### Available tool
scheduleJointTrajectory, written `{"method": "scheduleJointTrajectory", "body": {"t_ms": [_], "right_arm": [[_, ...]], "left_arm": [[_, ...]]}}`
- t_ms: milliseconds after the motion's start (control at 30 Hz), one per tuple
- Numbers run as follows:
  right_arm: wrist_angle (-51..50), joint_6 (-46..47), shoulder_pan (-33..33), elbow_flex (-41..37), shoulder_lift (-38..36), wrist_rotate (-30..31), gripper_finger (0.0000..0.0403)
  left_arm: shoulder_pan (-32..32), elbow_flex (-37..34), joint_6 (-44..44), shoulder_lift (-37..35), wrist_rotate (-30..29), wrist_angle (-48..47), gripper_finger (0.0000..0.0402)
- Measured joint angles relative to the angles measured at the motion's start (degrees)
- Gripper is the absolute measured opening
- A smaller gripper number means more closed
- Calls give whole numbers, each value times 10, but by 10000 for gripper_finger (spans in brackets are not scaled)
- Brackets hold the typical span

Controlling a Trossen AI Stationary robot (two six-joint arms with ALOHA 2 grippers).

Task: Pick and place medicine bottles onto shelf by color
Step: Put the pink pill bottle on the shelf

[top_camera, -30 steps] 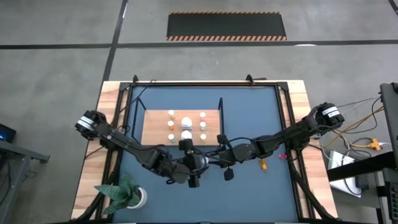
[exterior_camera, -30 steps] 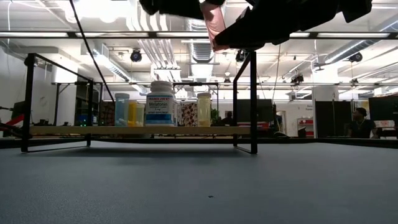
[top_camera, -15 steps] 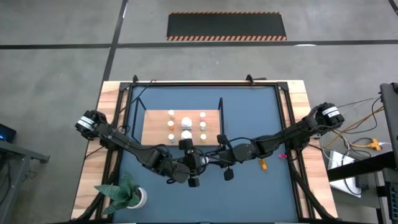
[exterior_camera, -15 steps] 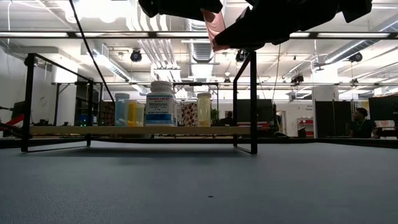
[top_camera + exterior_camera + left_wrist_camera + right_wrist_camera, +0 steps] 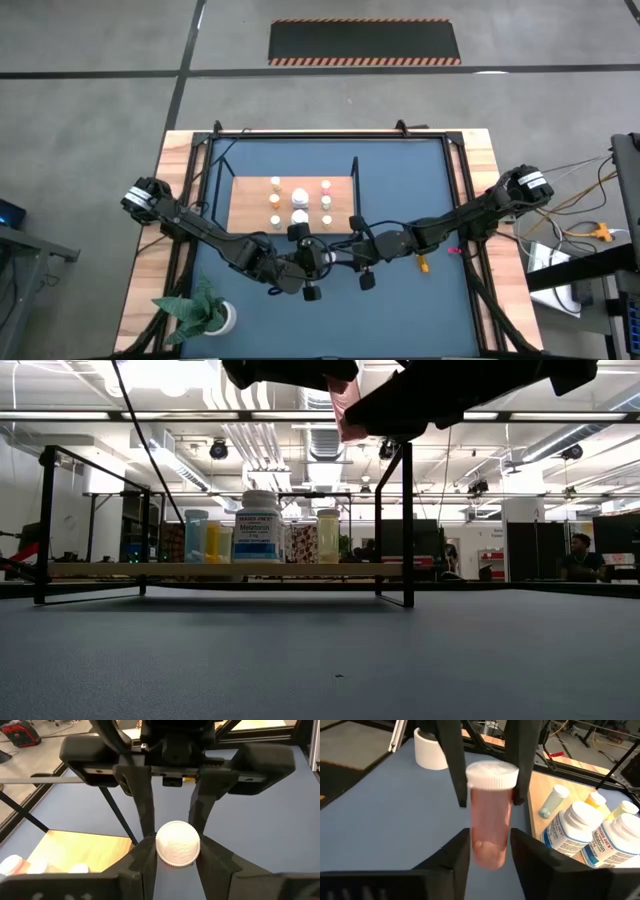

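Right wrist view has the pink bottle (image 5: 490, 815), white cap on, held up in the air over the middle of the surface (image 5: 400, 170), just off the shelf (image 5: 245, 205). The right gripper (image 5: 490, 845) has its fingers narrowed against the bottle's lower body, and the left gripper (image 5: 178, 852) comes at it from the opposite side, fingers pinched on the white cap. So both are on one bottle at once, and this looks like a hand-over in mid-air. I can't tell which side carries the weight. On the shelf, the other medicine bottles (image 5: 298, 205) stand in short rows, the large white ones in the middle. One orange bottle (image 5: 422, 265) lies out on the surface toward the right edge, not yet sorted. My read is that one gripper must let go cleanly while the other keeps its pinch, then carries the bottle to a free spot beside matching tops. A grip on the cap alone could let it swing or slip.
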Motion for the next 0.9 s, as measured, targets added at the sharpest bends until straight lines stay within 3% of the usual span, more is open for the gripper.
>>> {"method": "scheduleJointTrajectory", "body": {"t_ms": [233,367,533,767,900], "right_arm": [[-18,15,1,-1,-22,-5,206],[-76,46,0,-3,-64,-4,231],[-145,77,0,-3,-116,0,245],[-152,94,0,-10,-136,1,246],[-150,92,0,-10,-130,1,247]], "left_arm": [[-2,5,-23,-16,1,-32,96],[-3,4,-123,-57,2,-148,95],[-9,3,-268,-115,0,-327,95],[-11,-11,-316,-194,-12,-396,94],[-11,-14,-400,-205,-42,-520,94]]}}
